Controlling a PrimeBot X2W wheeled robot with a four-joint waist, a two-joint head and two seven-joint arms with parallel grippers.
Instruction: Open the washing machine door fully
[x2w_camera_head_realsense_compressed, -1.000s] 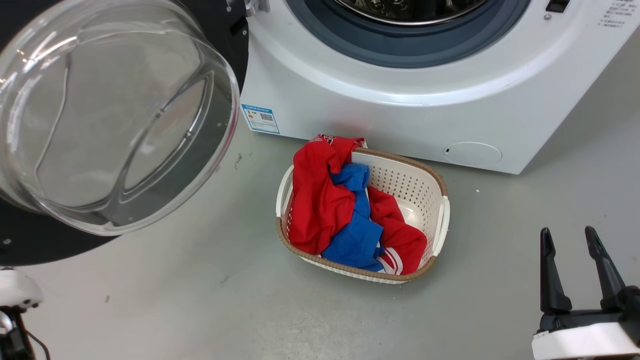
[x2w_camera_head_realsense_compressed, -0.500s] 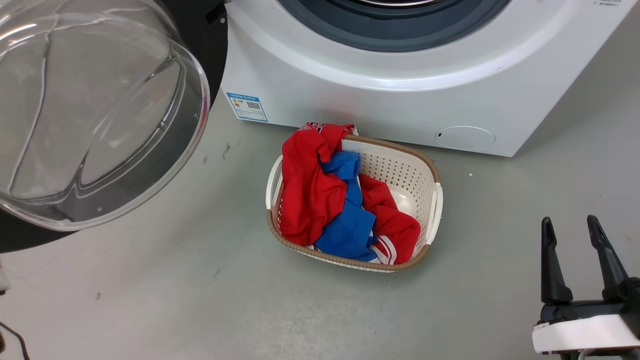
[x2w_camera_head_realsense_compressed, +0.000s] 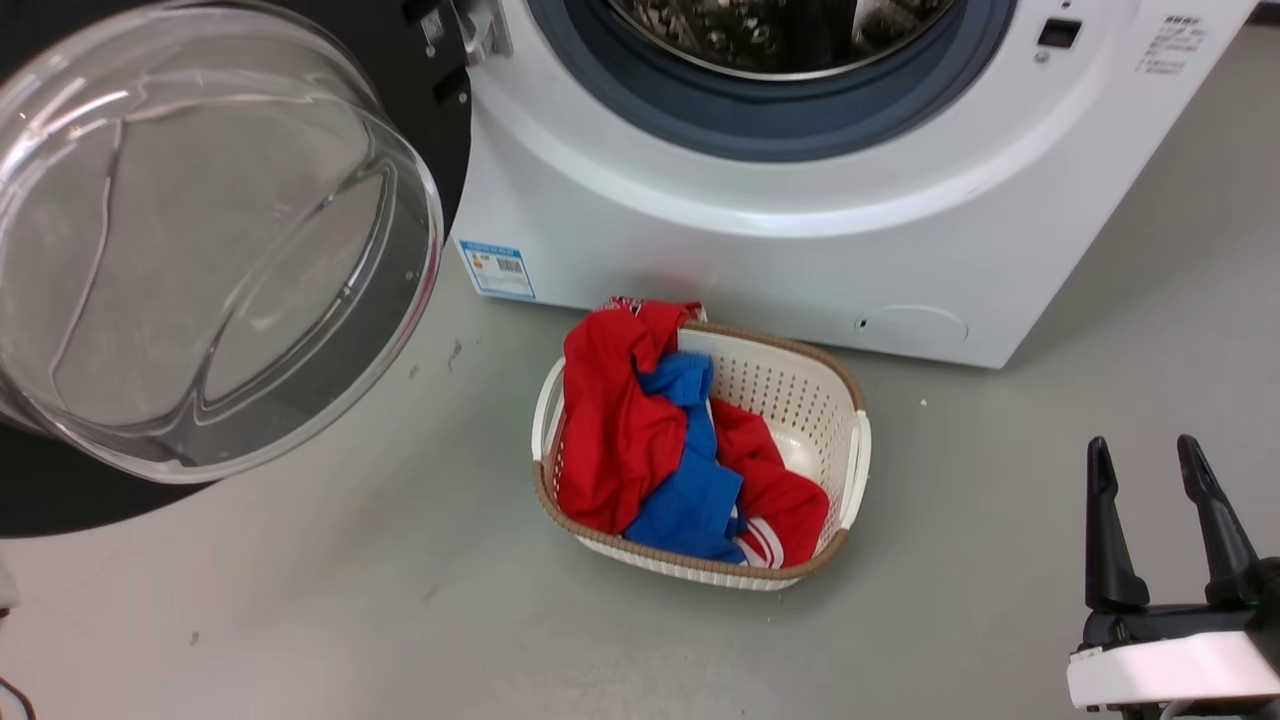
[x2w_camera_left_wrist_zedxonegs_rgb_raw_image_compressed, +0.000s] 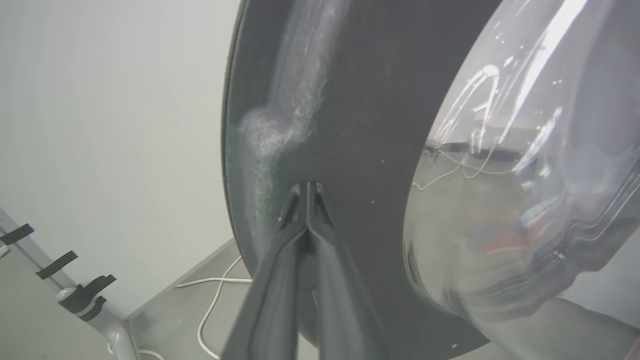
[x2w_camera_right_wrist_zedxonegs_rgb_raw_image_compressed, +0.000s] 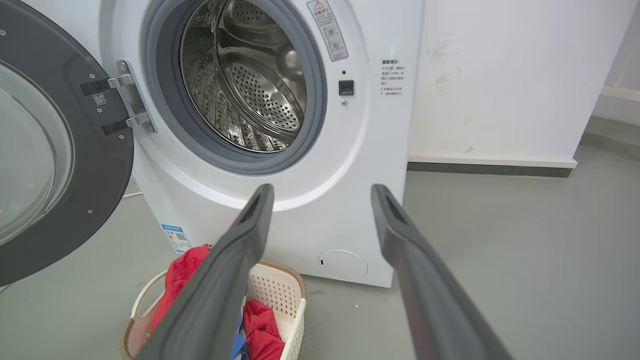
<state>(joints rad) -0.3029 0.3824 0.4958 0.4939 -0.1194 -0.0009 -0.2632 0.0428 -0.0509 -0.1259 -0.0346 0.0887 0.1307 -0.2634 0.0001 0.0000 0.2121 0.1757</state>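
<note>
The door (x2w_camera_head_realsense_compressed: 200, 250) hangs open at 10 o'clock, hinged to the machine (x2w_camera_head_realsense_compressed: 760, 270). The left gripper (x2w_camera_left_wrist_zedxonegs_rgb_raw_image_compressed: 307, 187), pressed together, points at its black rim. The right gripper (x2w_camera_head_realsense_compressed: 1142, 447), spread, sits at 4 o'clock.

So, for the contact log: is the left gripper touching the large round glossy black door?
Cannot tell. In the left wrist view the shut left gripper overlaps the black door; neither contact nor gap shows plainly.

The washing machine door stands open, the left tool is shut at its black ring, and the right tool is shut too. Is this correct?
Not the last part: the right tool is open, fingers wide apart, as the right wrist view shows. The washing machine door does stand open, and the left tool is shut at its black ring.
</note>
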